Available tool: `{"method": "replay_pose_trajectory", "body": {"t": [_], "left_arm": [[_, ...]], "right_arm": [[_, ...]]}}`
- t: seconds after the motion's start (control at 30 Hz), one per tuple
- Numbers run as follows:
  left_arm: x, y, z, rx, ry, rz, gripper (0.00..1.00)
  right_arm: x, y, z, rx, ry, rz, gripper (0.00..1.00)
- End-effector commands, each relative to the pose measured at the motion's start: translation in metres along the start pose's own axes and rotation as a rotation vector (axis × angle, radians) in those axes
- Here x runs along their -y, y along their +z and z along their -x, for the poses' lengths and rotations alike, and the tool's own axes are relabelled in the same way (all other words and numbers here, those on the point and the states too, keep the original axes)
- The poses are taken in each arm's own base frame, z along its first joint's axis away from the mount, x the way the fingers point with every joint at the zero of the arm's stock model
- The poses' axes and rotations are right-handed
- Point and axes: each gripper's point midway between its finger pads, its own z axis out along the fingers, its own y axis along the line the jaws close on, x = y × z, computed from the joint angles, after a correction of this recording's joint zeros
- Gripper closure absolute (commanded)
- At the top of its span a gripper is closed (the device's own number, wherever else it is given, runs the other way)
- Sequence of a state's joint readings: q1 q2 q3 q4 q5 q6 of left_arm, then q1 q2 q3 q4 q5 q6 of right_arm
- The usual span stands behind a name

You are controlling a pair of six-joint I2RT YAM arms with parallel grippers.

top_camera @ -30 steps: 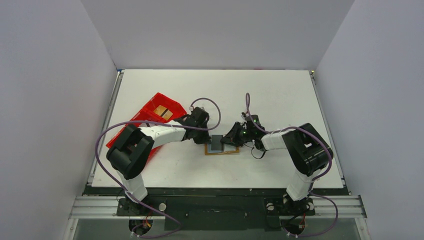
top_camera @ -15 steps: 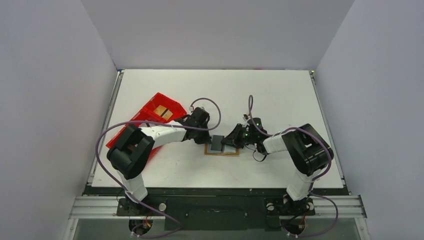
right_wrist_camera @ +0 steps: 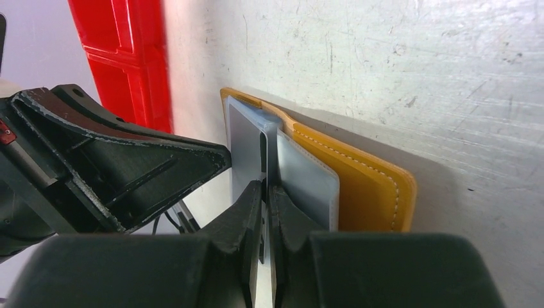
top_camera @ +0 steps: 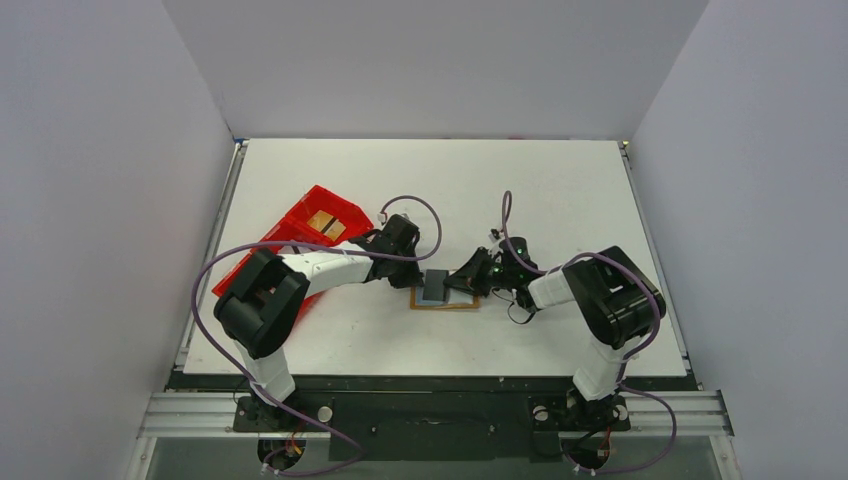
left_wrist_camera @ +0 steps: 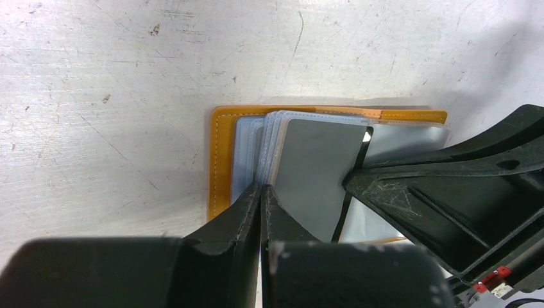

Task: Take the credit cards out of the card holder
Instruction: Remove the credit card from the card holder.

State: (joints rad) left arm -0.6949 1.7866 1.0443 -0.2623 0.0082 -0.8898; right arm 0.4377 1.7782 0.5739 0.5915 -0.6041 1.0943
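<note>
tan leather card holder (top_camera: 445,306) lies opened flat near the middle of the table (top_camera: 560,190), its long axis running left to right between your two arms. credit cards (left_wrist_camera: 314,173) rise from its left half as a fan of pale sleeves. one grey face shows plainly, and the rest are too bunched to count. your left gripper (left_wrist_camera: 261,189) has its fingers pressed together, tips at the foot of that fan. your right gripper (right_wrist_camera: 265,186) pinches the cards' upright edge. one red tray (top_camera: 300,225) sits well to the left, holding one brown item (top_camera: 322,222).
</note>
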Motion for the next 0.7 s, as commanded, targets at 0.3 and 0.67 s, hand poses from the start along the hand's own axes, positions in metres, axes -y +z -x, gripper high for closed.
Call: {"method": "replay_pose_trajectory", "body": {"t": [0.3,0.67], "left_arm": [[-0.0551,0.0175,-0.0349,-0.087,0.026,0.198,1.0],[-0.0562,0.0182,-0.0364,-0.091,0.024,0.203,1.0]], "right_arm": [[-0.0277,-0.0053,0.0073,0.025,-0.04,0.141,0.86],[-0.0248,-0.0062,0.0055,0.023,-0.025,0.153,0.96]]}}
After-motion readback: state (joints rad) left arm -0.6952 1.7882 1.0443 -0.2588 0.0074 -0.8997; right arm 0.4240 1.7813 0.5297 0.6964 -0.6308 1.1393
